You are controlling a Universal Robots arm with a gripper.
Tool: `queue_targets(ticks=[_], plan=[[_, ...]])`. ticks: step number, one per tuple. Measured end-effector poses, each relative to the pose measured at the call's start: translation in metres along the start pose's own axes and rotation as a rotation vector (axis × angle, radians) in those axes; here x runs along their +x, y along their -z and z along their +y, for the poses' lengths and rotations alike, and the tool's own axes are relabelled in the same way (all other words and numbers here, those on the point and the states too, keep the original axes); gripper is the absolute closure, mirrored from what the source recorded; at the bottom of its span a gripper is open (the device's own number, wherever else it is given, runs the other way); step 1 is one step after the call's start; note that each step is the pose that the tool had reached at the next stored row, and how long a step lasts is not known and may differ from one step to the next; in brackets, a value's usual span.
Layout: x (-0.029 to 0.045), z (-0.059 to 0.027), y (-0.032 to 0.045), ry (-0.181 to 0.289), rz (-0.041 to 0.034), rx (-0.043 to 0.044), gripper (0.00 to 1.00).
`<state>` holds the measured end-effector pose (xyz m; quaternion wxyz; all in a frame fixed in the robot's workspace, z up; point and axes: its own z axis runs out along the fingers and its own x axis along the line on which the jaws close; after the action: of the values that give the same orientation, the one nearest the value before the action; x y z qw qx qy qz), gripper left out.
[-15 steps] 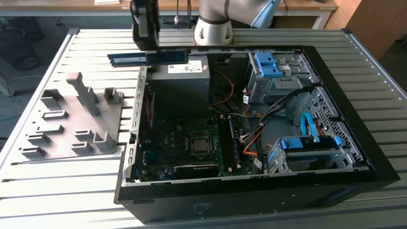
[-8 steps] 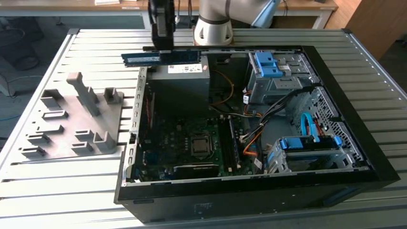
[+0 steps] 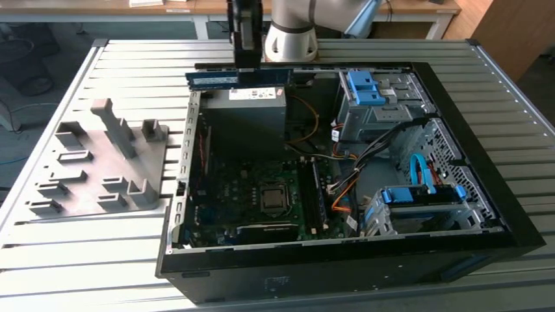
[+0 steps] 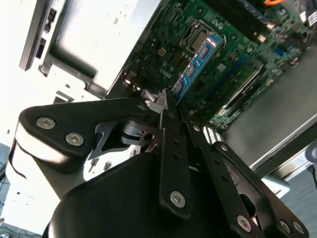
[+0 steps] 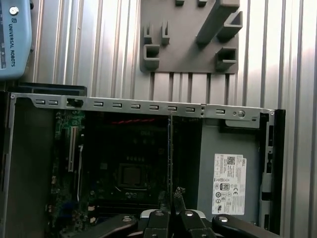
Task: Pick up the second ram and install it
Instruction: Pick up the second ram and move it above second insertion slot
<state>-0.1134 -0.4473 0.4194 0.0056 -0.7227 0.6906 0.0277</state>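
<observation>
Fingers pinched shut on the second ram. One stick, held level with its long edge down over the far rim of the open case. Judged reason: it is held that way so the contact edge faces the motherboard slots. One grey holder block sits on the counter, left of the case, and its slots look bare. Two blue drive caddies sit inside, on the right.
</observation>
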Motion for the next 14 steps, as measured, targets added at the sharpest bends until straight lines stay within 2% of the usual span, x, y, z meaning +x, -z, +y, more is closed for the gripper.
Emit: queue_targets(ticks=[11,14], plan=[[0.0017,-0.0384,0.0005,0.000,-0.0002,-0.0011,0.86],[0.0020,-0.0425,-0.0010,-0.004,-0.0010,-0.0008,0.86]])
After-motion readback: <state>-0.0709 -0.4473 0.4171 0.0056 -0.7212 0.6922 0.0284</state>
